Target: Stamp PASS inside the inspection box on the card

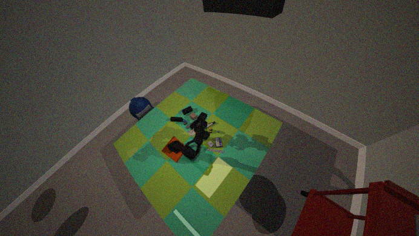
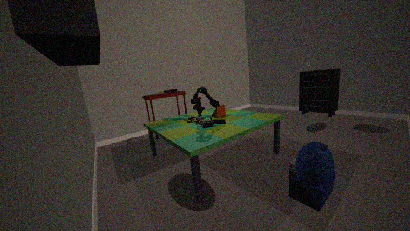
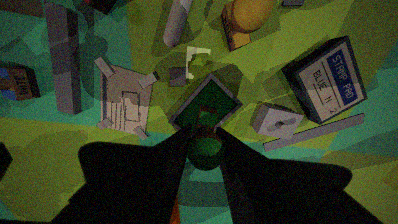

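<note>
My gripper (image 2: pixel 200 114) (image 3: pixel 203 129) is shut on the stamp. The stamp's round green knob (image 3: pixel 205 151) shows between the fingers in the wrist view, with a small reddish-edged square part just beyond the fingertips. The stamp is in front of the green ink pad (image 3: pixel 216 92), which lies open in a grey square frame. I cannot tell the exact gap to the pad. The stamp's underside and lettering are hidden. The pale card (image 3: pixel 112 95) lies left of the pad, taped at its corners. Its outlined box (image 3: pixel 131 106) shows no clear print.
A "STAMP PAD BLUE" tin (image 3: pixel 327 82) (image 1: pixel 218 142), a pale block (image 3: pixel 277 120) and a thin bar (image 3: pixel 314 132) lie right of the pad. A white bracket (image 3: pixel 191 62), grey cylinder (image 3: pixel 177 22) and yellow object (image 3: pixel 252 14) lie beyond. A long bar (image 3: pixel 65 60) stands left of the card.
</note>
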Controlling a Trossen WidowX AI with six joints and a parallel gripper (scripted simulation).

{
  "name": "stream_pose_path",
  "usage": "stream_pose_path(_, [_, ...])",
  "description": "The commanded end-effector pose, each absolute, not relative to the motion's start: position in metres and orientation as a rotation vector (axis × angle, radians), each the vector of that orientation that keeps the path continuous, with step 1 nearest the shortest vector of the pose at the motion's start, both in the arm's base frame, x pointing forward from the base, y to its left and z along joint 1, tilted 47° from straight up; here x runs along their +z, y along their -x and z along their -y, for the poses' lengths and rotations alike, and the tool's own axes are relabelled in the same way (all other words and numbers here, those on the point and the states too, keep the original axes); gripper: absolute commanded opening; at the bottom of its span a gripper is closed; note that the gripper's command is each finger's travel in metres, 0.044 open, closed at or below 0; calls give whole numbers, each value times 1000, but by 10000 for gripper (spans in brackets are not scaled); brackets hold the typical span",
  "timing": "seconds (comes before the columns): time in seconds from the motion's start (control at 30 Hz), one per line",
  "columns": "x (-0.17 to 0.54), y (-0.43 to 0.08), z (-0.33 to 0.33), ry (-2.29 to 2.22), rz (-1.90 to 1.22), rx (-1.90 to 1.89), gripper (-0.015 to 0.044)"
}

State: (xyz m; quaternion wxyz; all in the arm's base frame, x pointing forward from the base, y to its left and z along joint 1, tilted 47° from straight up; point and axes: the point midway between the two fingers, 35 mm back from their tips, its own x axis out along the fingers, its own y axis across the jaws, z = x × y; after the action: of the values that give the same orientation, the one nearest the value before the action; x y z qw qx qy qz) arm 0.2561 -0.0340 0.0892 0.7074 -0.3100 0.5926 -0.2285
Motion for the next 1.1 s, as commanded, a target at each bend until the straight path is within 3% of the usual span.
stream_pose_path(0.0, [94,-256,30,684,-1311,-512,0])
stream_pose_path(0.5, [109,-250,15,686,-1311,-512,0])
stream_pose_path(1.07, [40,-240,-52,763,-1348,-441,0])
